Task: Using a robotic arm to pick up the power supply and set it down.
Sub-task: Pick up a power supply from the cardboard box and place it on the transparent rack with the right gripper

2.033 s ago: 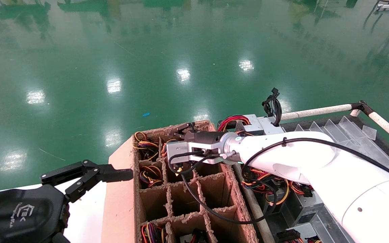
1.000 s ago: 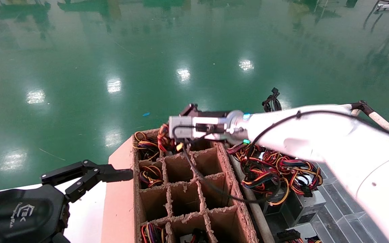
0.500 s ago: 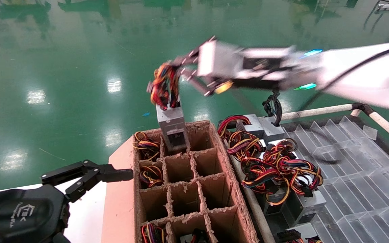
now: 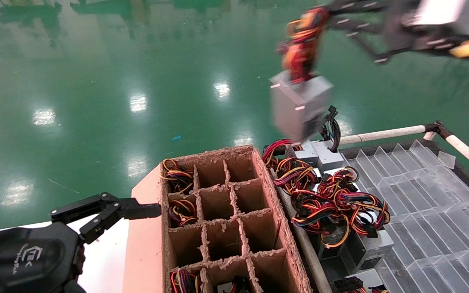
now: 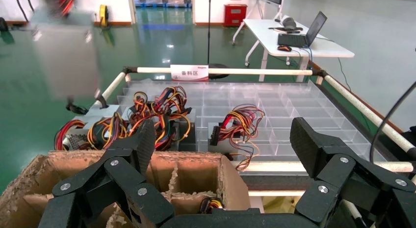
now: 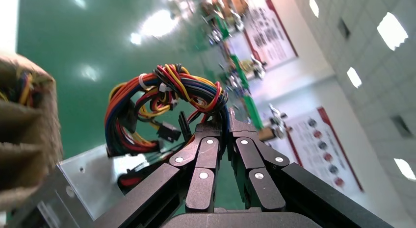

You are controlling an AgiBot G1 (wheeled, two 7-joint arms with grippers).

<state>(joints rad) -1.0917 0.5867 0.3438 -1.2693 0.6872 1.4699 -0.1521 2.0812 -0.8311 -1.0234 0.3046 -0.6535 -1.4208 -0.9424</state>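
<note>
The power supply [image 4: 299,106], a grey metal box, hangs in mid-air by its red, yellow and orange wires [image 4: 303,34], above the back left corner of the clear tray. My right gripper [image 4: 332,18] reaches in from the top right and is shut on that wire bundle. In the right wrist view its fingers [image 6: 208,154] pinch the wires [image 6: 162,98], with the box [image 6: 91,181] dangling below. My left gripper [image 4: 116,209] is parked open at the lower left beside the carton. Its wrist view shows wide-spread fingers [image 5: 140,144] and the hanging power supply [image 5: 64,56].
A brown cardboard carton [image 4: 287,244] with divider cells stands in the middle; some cells hold wired units. To its right a clear compartment tray [image 4: 430,203] holds several power supplies with tangled wires [image 4: 332,203]. A white rail [image 4: 381,133] borders the tray. Green floor lies beyond.
The right arm pulled the power supply up out of a back cell of the carton and swung it high and to the right. The left gripper has not moved.
</note>
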